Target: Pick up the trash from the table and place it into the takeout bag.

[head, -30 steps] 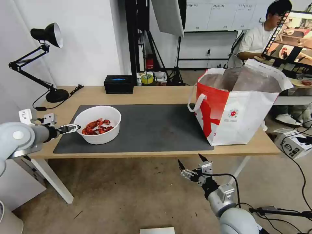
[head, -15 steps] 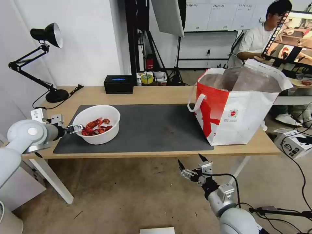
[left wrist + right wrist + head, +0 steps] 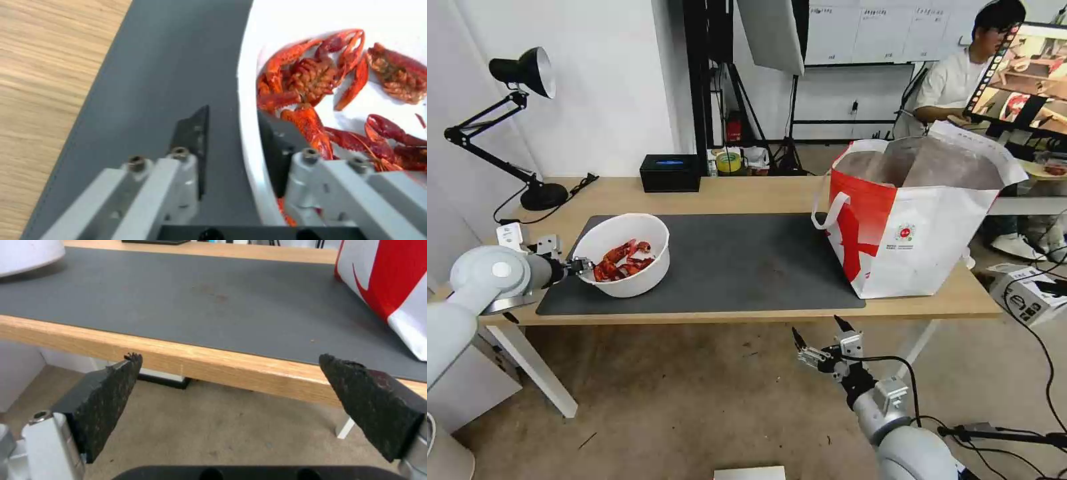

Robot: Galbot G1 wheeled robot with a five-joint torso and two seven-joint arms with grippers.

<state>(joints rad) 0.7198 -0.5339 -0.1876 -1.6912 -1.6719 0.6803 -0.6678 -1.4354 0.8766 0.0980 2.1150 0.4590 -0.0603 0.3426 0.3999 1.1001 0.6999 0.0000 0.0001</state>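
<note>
Since a second ago, left gripper lowered and partly closed: white bowl [image 3: 622,254] still flat on the dark grey mat [image 3: 740,263]. Left gripper [image 3: 579,266] closing on the bowl's left rim, one finger outside the wall and one finger [image 3: 273,146] inside, touching the crayfish shells [image 3: 320,86]. Probably just before the lift, with the carry across to the bag not yet made. Bowl at the mat's left end, well apart from the bag at the right end of the table [image 3: 740,195]. Round, plain white, smooth-walled, holding a loose heap of red shells and claws, lying on the bottom. Right gripper [image 3: 820,340] parked below the table's front edge, jaws spread wide and empty.
</note>
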